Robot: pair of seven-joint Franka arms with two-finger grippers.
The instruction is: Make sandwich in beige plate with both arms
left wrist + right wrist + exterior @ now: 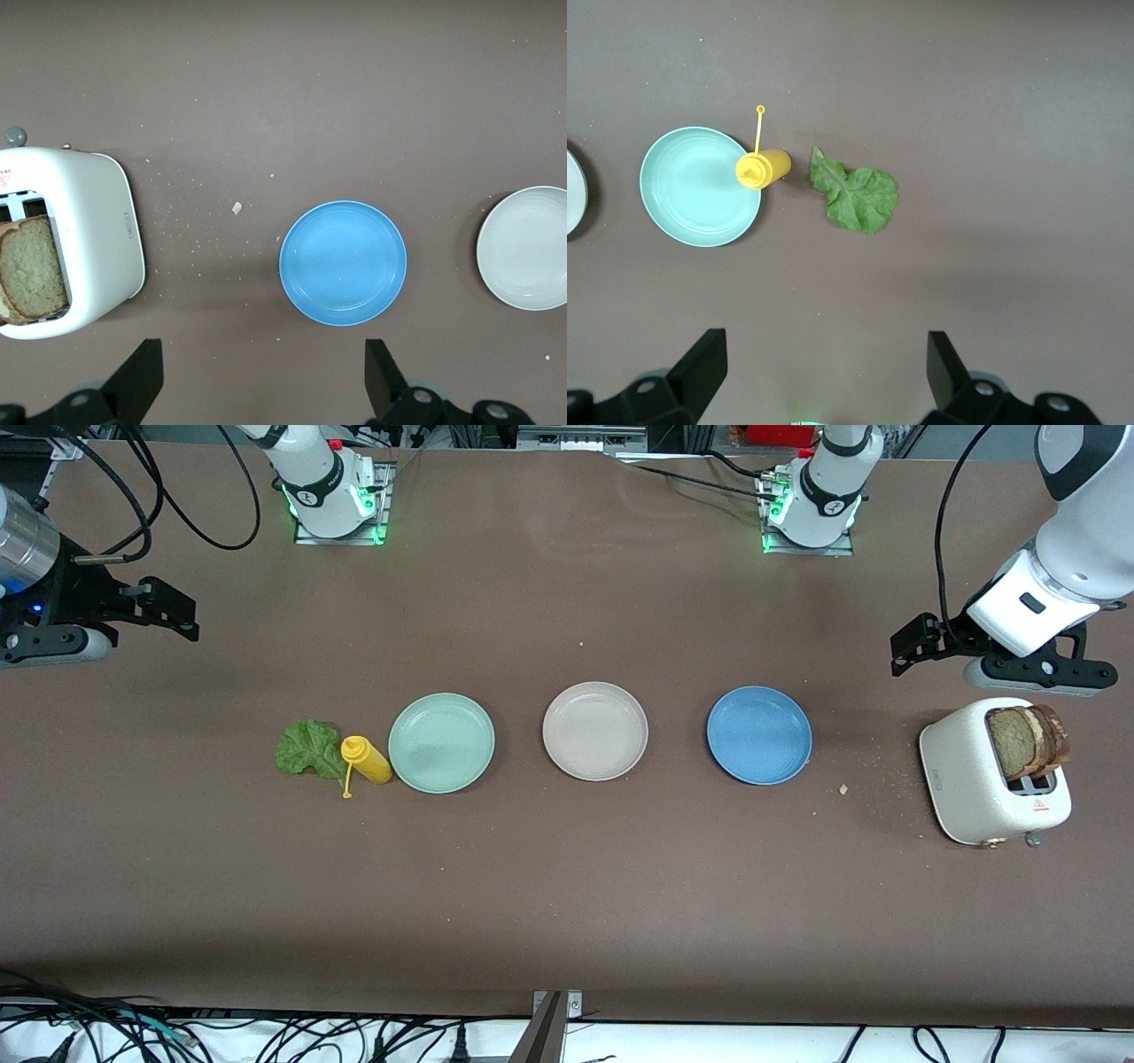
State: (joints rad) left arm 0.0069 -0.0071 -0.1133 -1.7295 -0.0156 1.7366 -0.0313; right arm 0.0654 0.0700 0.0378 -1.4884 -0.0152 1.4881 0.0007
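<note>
Round pale beige plate (pixel 594 731) bare on brown tabletop (pixel 567 886), left tool (pixel 917 642) wide over tabletop beside white toaster (pixel 974 784), right tool (pixel 164 607) wide over the tabletop near green lettuce leaf (pixel 306 748)

Brown tabletop (pixel 567 886) w/ cables (pixel 266 1036) along front edge.
</note>
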